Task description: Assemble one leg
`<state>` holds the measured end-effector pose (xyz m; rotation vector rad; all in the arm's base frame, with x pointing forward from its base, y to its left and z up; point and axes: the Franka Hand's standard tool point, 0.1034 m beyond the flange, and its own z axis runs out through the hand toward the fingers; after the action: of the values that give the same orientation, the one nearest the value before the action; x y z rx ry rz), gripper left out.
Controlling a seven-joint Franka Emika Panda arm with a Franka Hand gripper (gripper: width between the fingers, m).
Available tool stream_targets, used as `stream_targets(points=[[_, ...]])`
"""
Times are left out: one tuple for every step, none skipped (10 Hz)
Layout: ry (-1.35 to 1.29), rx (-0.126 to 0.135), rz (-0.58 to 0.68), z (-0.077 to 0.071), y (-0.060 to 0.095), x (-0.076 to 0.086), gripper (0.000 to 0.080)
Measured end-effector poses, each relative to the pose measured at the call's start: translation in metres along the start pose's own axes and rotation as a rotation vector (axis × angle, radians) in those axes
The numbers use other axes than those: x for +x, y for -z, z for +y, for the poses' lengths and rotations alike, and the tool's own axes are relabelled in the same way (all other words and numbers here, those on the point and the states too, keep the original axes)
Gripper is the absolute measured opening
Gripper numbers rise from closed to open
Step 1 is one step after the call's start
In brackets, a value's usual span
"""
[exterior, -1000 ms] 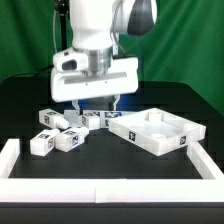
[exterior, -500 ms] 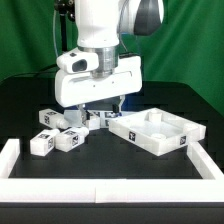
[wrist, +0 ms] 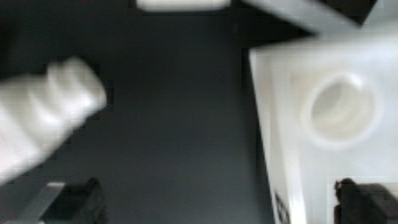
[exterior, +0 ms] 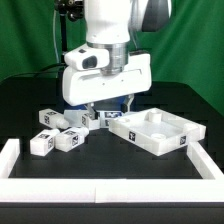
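Observation:
Several stubby white legs with square tags lie in a loose group on the black table, among them a leg [exterior: 43, 143] at the front and a leg [exterior: 100, 118] close to the panel. The large white rimmed panel [exterior: 158, 131] lies at the exterior view's right. My gripper [exterior: 107, 108] hangs open and empty just above the gap between the legs and the panel. In the wrist view the gripper [wrist: 219, 205] is open, its dark fingertips [wrist: 75, 200] wide apart. A blurred leg [wrist: 45, 100] lies on one side and the panel [wrist: 329, 100] with a round socket on the other.
A low white wall [exterior: 110, 190] borders the table along the front and runs up both sides. Bare black table lies between the parts and this wall. A green curtain hangs behind the arm.
The arm has moved toward the exterior view's right, from above the legs toward the panel's near edge. The gripper stays open and empty. The parts have not moved.

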<state>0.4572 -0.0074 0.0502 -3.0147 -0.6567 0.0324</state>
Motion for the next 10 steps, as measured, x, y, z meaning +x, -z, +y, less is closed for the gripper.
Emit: stream_targets(points=[[0.000,-0.005,0.011,0.005,-0.005,0.016,0.0648],[0.000,-0.010,0.019,0.006,-0.012,0.025,0.0648],[-0.013,-0.011,0.021,0.004,-0.022,0.029,0.0648],[-0.026,-0.013,0.026,0.002,-0.025,0.034,0.0648],[-0.026,-0.013,0.026,0.002,-0.025,0.034,0.0648],[-0.026,-0.013,0.026,0.002,-0.025,0.034,0.0648],[-0.026,-0.013,0.026,0.002,-0.025,0.034,0.0648],[-0.026,-0.013,0.026,0.002,-0.025,0.034,0.0648],[-0.026,-0.013,0.026,0.002,-0.025,0.034,0.0648],[-0.026,-0.013,0.026,0.002,-0.025,0.034,0.0648]])
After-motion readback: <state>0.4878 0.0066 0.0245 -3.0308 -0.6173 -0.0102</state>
